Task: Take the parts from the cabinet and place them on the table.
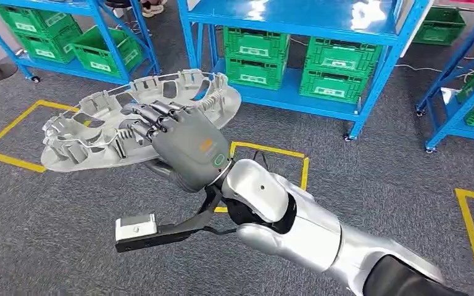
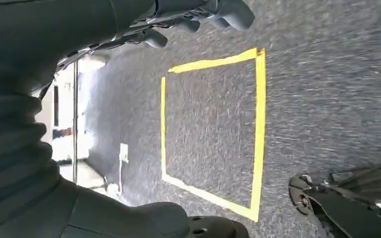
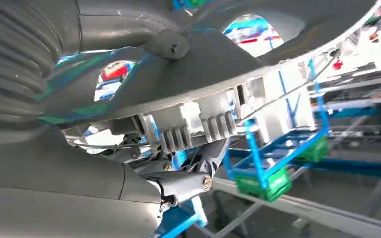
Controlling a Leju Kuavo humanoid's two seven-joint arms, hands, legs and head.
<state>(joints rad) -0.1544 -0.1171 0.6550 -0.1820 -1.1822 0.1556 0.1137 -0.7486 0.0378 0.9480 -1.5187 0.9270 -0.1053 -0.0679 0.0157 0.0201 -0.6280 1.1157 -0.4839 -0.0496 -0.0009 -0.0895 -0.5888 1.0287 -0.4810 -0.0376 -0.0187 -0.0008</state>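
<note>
A large round grey plastic part (image 1: 92,132) with ribbed cut-outs hangs flat above the floor at the left centre of the head view. My right hand (image 1: 185,145) grips its near rim, fingers curled over the top edge. In the right wrist view the part's underside (image 3: 228,64) spreads close over the hand, and the fingers (image 3: 178,186) press on it. My left hand (image 2: 30,59) hangs over the carpet with nothing between its fingers and thumb.
Blue racks (image 1: 296,18) with green crates (image 1: 256,55) stand ahead, with more at the left (image 1: 68,37) and right (image 1: 469,105). Yellow tape squares (image 1: 271,151) mark the grey carpet. A person's shoes (image 1: 151,7) show at the far edge.
</note>
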